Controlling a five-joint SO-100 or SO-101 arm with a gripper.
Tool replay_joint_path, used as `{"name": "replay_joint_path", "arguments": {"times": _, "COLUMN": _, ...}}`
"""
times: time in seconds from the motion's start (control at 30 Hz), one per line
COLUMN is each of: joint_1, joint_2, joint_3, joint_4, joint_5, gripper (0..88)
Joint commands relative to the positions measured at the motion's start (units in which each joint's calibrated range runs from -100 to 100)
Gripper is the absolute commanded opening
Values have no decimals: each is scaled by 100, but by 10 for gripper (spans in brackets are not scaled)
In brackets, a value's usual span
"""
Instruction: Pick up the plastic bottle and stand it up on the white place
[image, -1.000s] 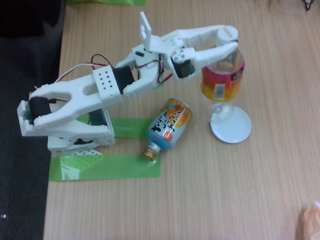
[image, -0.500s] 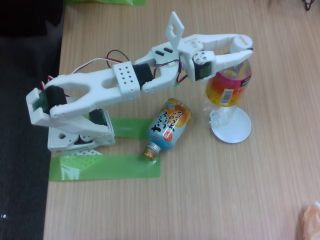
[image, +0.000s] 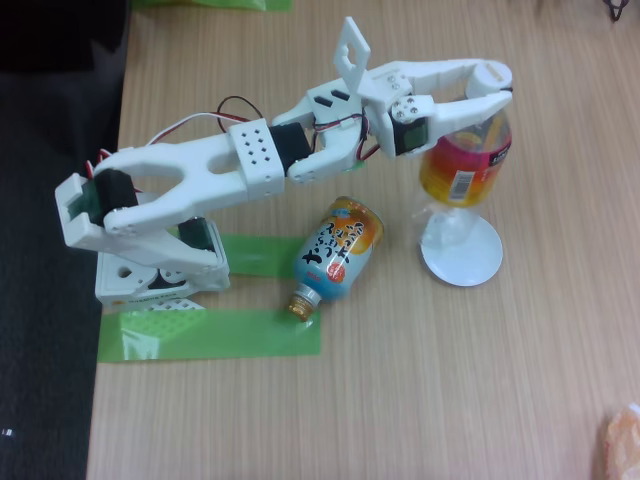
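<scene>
Fixed view. The claw (image: 490, 88) pinches the plastic bottle (image: 462, 165) at its neck, just under the white cap, one finger on each side. The bottle hangs below the claw, roughly upright, with its clear base over the white place (image: 478, 262). Whether the base rests on the plate or hovers just above it cannot be told from this angle.

Risks, as a judgement: the base looks to sit toward the plate's near-arm side, not its middle. If the claw lets go while the bottle leans or rides the shallow rim, it may tip off onto the worktop (image: 430, 400). The high grip leaves the body free to swing, so a quick release could rock it.

Surroundings: a blue-and-orange can (image: 338, 252) lies on its side below and to the left of the claw, near the plate but apart from it; a falling bottle could strike it. Green tape strips (image: 210, 334) lie by the arm's base, well apart from the claw. Nothing stands between bottle and plate.
</scene>
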Motion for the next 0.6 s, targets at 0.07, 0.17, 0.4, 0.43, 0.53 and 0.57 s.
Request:
{"name": "replay_joint_path", "arguments": {"times": 0.07, "joint_1": -62, "joint_2": -14, "joint_3": -55, "joint_4": -983, "joint_5": -20, "gripper": 58}}
{"name": "replay_joint_path", "arguments": {"times": 0.17, "joint_1": -70, "joint_2": -14, "joint_3": 72, "joint_4": -1077, "joint_5": -25, "gripper": 58}}
{"name": "replay_joint_path", "arguments": {"times": 0.4, "joint_1": -33, "joint_2": -14, "joint_3": 253, "joint_4": -1052, "joint_5": -576, "gripper": 58}}
{"name": "replay_joint_path", "arguments": {"times": 0.43, "joint_1": -33, "joint_2": -14, "joint_3": 253, "joint_4": -1052, "joint_5": -576, "gripper": 58}}
{"name": "replay_joint_path", "arguments": {"times": 0.53, "joint_1": -33, "joint_2": -14, "joint_3": 262, "joint_4": -1043, "joint_5": -576, "gripper": 58}}
{"name": "replay_joint_path", "arguments": {"times": 0.57, "joint_1": -18, "joint_2": -6, "joint_3": 262, "joint_4": -1043, "joint_5": -576, "gripper": 58}}
